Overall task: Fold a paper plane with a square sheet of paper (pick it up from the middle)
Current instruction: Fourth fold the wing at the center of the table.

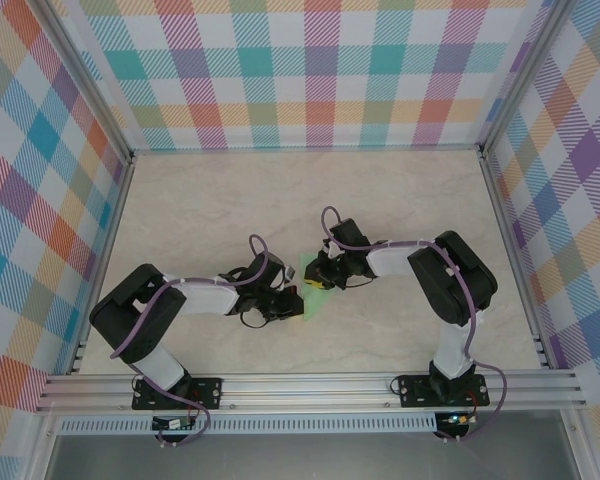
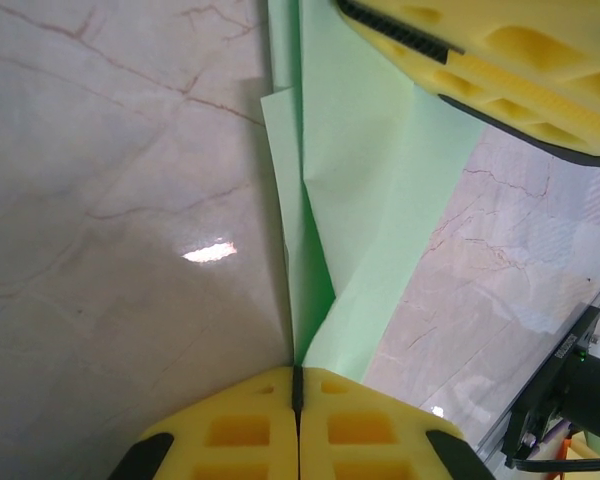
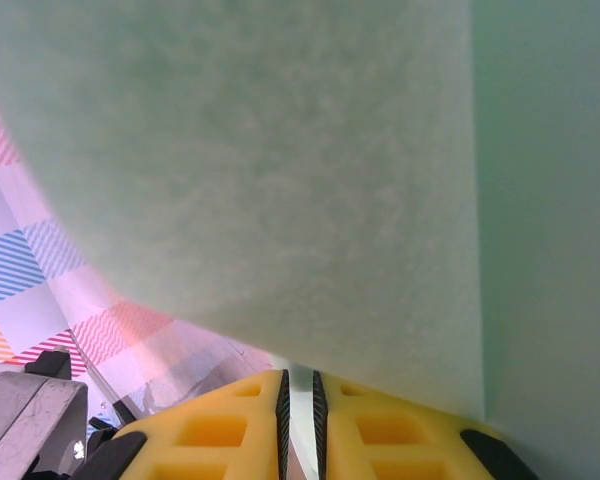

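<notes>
The square sheet of paper (image 1: 314,296) is pale green and folded into narrow overlapping layers, between both arms at the table's near middle. My left gripper (image 1: 292,303) is shut on the paper's pointed lower end (image 2: 298,372), and the paper (image 2: 360,180) fans upward from its yellow fingers. My right gripper (image 1: 320,280) is part open at the other side; one of its yellow fingers (image 2: 500,60) lies over the paper's upper part. In the right wrist view the paper (image 3: 280,170) hangs close in front, and a pale strip shows loose in the narrow gap of the right gripper (image 3: 299,382). Whether the folds form the paper plane I cannot tell.
The marble table top (image 1: 230,200) stretches behind and to both sides of the arms. Checked walls (image 1: 320,70) enclose it, with aluminium rails (image 1: 310,385) along the near edge. A black arm base (image 2: 560,400) stands well to the right of the left gripper.
</notes>
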Tool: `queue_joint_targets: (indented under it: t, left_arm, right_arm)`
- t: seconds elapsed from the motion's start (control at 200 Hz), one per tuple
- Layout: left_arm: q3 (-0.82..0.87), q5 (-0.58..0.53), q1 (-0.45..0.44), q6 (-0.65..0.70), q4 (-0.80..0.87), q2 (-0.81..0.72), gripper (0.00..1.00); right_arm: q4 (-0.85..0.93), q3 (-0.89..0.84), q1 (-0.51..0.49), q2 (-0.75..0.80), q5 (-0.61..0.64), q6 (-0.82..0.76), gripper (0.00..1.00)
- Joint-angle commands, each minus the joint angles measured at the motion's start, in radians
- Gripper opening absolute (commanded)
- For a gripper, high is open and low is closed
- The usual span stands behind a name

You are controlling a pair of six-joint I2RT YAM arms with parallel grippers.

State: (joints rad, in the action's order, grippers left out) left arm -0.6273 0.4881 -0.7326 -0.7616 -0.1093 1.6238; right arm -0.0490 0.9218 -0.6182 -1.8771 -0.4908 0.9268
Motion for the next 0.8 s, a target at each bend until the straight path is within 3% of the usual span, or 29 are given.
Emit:
queue_joint_targets:
  t: [0.0, 0.5, 0.795]
  left_arm:
    - [0.005, 0.075, -0.030, 0.011, -0.002, 0.030, 0.05]
    - [0.012, 0.049, -0.030, 0.022, 0.005, -0.030, 0.09]
    - [0.013, 0.066, -0.029, 0.013, -0.020, 0.022, 0.08]
  right_arm:
    - [0.051, -0.040, -0.008, -0.040, 0.023, -0.013, 0.17]
    - [0.056, -0.038, -0.007, -0.040, 0.018, -0.014, 0.17]
    - [0.060, -0.037, -0.008, -0.040, 0.017, -0.016, 0.17]
